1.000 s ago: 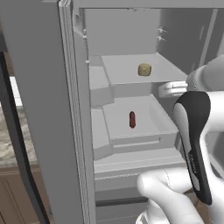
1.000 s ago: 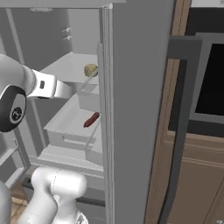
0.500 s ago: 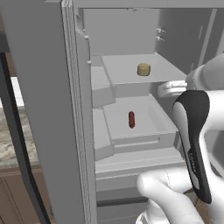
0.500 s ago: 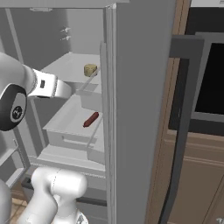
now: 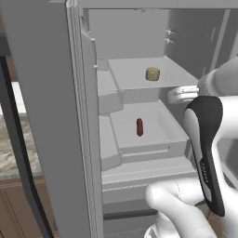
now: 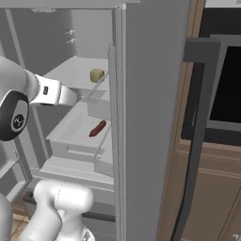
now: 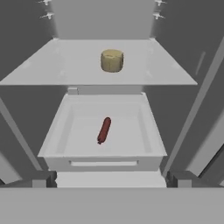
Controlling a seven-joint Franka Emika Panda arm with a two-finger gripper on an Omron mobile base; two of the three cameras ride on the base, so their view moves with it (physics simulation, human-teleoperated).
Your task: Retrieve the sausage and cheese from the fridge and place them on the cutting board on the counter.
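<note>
The fridge [image 5: 46, 116] stands open in front of me. On its upper shelf sits the cheese [image 7: 112, 60], a tan puck, also seen in the base views [image 5: 152, 74] [image 6: 97, 75]. One level lower, the dark red sausage [image 7: 104, 130] lies in a pale pulled-out drawer [image 5: 139, 127] [image 6: 98, 128]. My gripper [image 7: 111, 181] is open and holds nothing; it hangs in front of the drawer, short of both foods, and faces into the fridge. A strip of the marbled counter [image 5: 8, 144] shows left of the fridge door. The cutting board is out of view.
The open left door [image 5: 69, 139] and right door [image 6: 150, 117] flank the compartment. A long dark handle [image 6: 195, 132] runs down the right door. Behind it are a dark wall appliance [image 6: 226, 84] and brown cabinets [image 6: 212, 188]. My own arm [image 5: 204, 148] fills the lower right.
</note>
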